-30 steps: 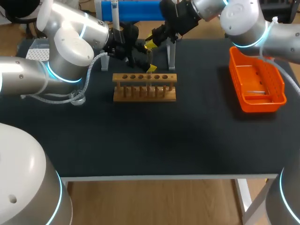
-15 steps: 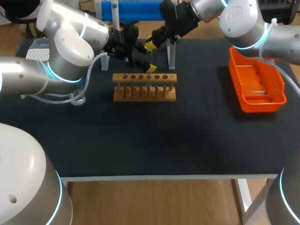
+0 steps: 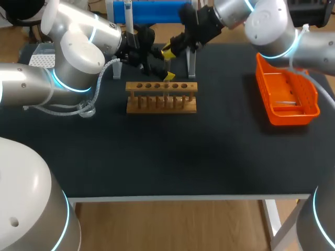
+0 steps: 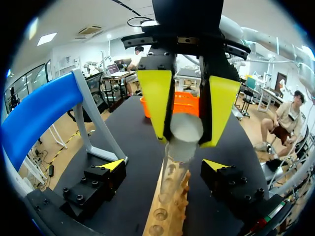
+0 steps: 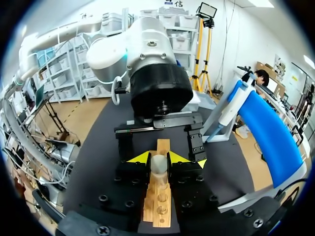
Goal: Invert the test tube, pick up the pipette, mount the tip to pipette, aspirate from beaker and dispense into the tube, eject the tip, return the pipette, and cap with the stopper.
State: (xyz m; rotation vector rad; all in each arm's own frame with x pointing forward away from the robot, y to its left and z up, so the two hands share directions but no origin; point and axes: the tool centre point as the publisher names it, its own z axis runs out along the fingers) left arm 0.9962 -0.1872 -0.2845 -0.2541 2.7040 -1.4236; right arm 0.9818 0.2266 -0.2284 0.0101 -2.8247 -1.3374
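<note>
I judge this is the last step. My right pincer [image 5: 159, 158] is clamped on the white stopper at the mouth of the test tube [image 4: 184, 132], which stands roughly upright in the wooden rack [image 3: 161, 97]. My left pincer [image 4: 165, 167] stands apart on either side of it, lower down and not gripping. The test tube's lower end sits in a rack hole. Only finishing the capping is left to do.

Just behind the rack, the blue stand [image 3: 152, 10] crowds both arms. The broad tabletop [image 3: 167, 151] in front of the rack is where I'd have room to swing. The orange basket [image 3: 287, 94] lies well apart from the rack, on my right arm's side.
</note>
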